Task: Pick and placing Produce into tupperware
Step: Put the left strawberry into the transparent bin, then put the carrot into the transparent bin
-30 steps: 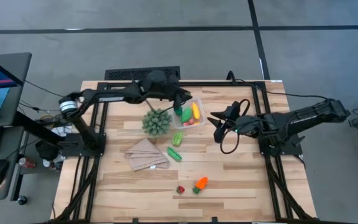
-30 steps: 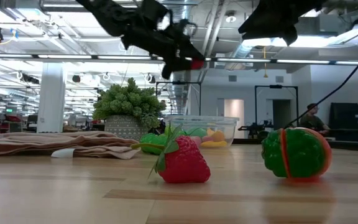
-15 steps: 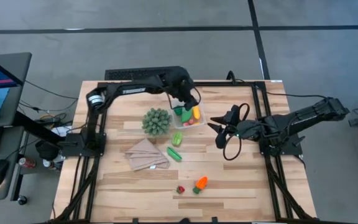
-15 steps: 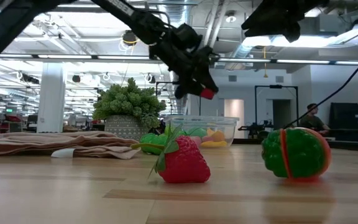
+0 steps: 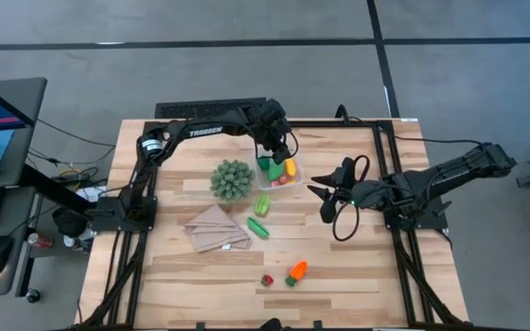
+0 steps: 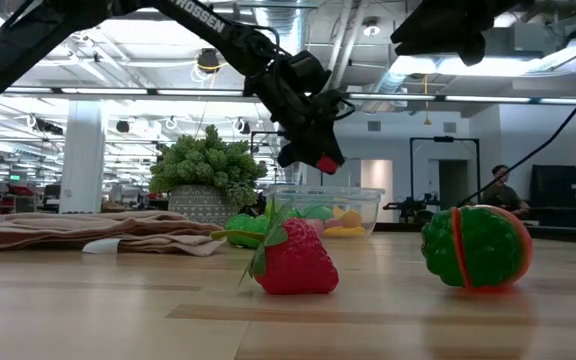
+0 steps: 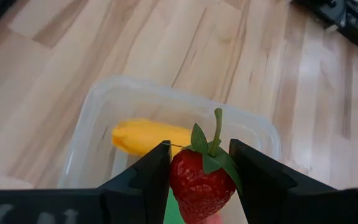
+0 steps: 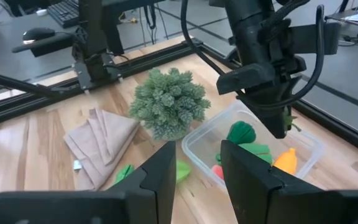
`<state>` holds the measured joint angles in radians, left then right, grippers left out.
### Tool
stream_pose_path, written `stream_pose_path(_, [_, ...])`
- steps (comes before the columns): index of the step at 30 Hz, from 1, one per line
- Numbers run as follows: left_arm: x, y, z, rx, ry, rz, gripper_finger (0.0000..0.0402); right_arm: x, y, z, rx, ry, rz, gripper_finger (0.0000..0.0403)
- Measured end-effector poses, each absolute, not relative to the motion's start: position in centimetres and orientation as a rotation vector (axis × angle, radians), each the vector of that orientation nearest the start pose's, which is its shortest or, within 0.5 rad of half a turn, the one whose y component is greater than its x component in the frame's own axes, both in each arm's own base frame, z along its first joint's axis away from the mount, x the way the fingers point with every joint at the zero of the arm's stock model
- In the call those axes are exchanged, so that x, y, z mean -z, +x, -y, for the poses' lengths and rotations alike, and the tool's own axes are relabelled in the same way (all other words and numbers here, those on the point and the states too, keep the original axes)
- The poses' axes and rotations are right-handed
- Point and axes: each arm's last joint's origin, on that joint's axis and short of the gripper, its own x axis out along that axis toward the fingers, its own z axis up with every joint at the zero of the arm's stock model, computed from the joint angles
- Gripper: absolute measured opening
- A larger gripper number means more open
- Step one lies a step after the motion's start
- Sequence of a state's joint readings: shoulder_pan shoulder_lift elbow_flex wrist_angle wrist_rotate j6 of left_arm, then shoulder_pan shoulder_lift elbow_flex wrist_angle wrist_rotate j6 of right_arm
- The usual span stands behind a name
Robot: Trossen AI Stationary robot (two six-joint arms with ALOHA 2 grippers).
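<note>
Overhead first: the left pincer (image 5: 278, 150) is held directly above the tupperware (image 5: 281, 168), presumably so the piece it carries can be dropped straight in w/o clipping the rim. The left arm is stretched far across the worktop (image 5: 201, 276) from its base, wrist bent downward over the box. The tupperware sits just beside the spiky green ball (image 5: 232, 179), and a banana (image 5: 290, 166) plus green pieces are already seen inside. Produce not yet collected: two green pods (image 5: 260, 215) near the tan cloth (image 5: 215, 228), and a carrot (image 5: 296, 271) w/ a small strawberry (image 5: 267, 279) nearer the front edge. The right pincer (image 5: 324, 188) waits beside the tupperware, off to its right, arm held high.

Low view: the left pincer (image 6: 313, 155) is seen hanging above the clear tupperware (image 6: 328, 208), w/ something red at its tip; the arm slopes down to it from upper left. A strawberry (image 6: 293, 258) and a green-and-orange piece (image 6: 476, 246) lie close to the lens. A person (image 6: 498, 188) is seated far back in the room.

Left wrist view: the fingers (image 7: 146, 177) are clamped on a red strawberry (image 7: 201, 180), leaves up, w/ the tupperware (image 7: 98, 109) and banana (image 7: 145, 137) right below — judged to be the moment just before release.

Right wrist view: the right arm's own fingers (image 8: 157, 180) are spread apart w/ nothing between them, pointed toward the tupperware (image 8: 199, 144), the spiky ball (image 8: 169, 102) and the cloth (image 8: 101, 137); the left arm (image 8: 266, 56) is seen poised over the box.
</note>
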<state>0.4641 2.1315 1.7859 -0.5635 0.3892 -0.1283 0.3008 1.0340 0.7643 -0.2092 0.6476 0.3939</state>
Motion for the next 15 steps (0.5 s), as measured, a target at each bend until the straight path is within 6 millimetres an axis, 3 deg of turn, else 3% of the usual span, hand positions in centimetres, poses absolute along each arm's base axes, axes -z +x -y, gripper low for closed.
stream_pose_path(15, [-22.47, 42.29, -19.98, -0.105, -0.475, -0.845, 0.0189, -28.11, 21.32, -4.78, 0.417, 0.164, -0.353, 0.0118])
